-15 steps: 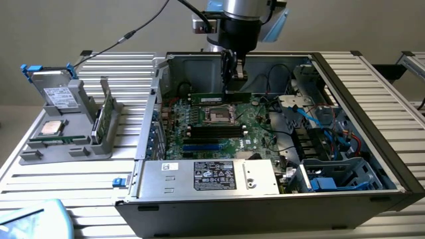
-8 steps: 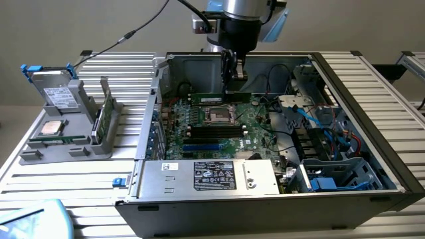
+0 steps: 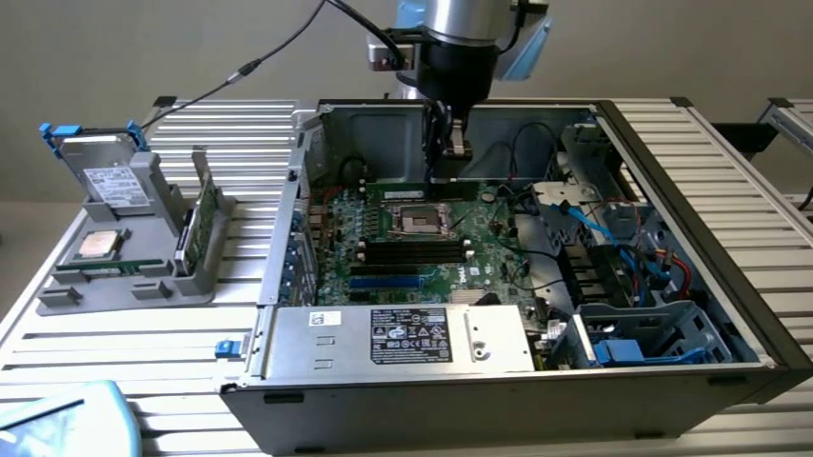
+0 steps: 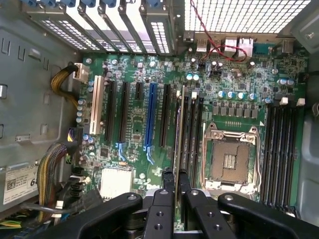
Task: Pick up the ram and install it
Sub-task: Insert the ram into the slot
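In the exterior view, an open PC case [image 3: 763,333] lies on its side on a slatted table [image 3: 128,343]. The arm comes down from above w/ its claw [image 3: 447,171] inside the case, over the motherboard [image 3: 381,228]. The claw is closed nearly all the way on the ram [image 3: 406,189], a slim green stick held level and on edge, above the memory slots on the near side of the CPU socket [image 3: 420,221]. A bank of black memory slots [image 3: 413,252] sits on the near side of the socket. The silver power supply [image 3: 318,352] fills the case's near edge. On the exterior view's left, well apart from the case, a grey holder [image 3: 121,286] carries a square silver processor chip [image 3: 99,245].

In the wrist view, the claw [image 4: 175,181] is seen from above. Its two black fingers [image 4: 167,184] pinch the ram [image 4: 178,129] between them w/ no visible gap. The stick shows edge-on, as a thin line running along the black slots [image 4: 194,129] just beside the empty socket. Whether its lower edge touches a slot or hangs just over it, can't tell from this angle. A blue expansion slot [image 4: 149,119] stands a few slots away, on the side away from the socket.
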Robot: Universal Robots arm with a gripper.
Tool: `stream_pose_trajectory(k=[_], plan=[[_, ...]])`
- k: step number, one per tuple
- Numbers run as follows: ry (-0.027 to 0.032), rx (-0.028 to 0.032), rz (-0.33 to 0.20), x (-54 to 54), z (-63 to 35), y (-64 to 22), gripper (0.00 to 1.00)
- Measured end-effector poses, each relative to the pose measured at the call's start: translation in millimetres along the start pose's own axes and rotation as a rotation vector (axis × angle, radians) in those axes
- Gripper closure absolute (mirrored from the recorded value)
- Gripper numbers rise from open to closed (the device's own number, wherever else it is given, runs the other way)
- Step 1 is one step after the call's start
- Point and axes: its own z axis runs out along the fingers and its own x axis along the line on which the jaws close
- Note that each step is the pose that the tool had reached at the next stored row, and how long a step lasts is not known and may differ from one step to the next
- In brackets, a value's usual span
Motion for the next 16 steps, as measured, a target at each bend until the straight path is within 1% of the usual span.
stream_pose_trajectory(k=[7, 16], plan=[[-0.0003, -0.0002, 0.001, -1.6, 12.5, -1.1, 0.86], [-0.0037, -0.0044, 0.034, -4.0, 28.8, -2.7, 0.86]])
